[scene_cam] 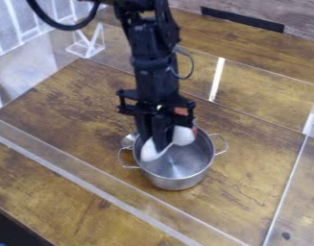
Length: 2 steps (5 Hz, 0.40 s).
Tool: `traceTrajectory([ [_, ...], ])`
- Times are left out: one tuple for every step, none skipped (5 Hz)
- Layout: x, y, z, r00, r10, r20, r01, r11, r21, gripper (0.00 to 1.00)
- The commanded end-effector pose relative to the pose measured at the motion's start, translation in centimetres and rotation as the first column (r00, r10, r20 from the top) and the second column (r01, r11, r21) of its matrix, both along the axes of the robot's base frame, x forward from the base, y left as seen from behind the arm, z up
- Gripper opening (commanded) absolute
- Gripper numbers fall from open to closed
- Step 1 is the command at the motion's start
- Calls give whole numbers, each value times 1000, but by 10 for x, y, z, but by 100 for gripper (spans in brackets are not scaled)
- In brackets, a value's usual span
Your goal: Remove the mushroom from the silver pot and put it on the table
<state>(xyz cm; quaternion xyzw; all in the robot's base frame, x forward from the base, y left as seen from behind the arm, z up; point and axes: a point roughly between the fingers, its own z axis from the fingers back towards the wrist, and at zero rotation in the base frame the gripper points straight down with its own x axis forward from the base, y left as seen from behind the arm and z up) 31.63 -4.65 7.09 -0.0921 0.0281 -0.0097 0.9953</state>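
Note:
My gripper points straight down over the silver pot, which stands in the middle of the wooden table. Its fingers are shut on the mushroom. The white stem hangs at the pot's left rim, just above the opening. A bit of the red-brown cap shows to the right of the fingers. The pot's shiny inside looks bare below the mushroom.
Clear acrylic walls edge the tabletop at the front and sides. An upright clear panel stands behind the pot. A clear stand is at the back left. A metal spoon lies left of the pot, and bare wood right of it.

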Motion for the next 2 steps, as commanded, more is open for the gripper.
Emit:
traceTrajectory([
  [11,5,47,995,-1,100,2,1000,-13,0],
  [17,13,64,994,18,104,-16,1000,-21,0],
])
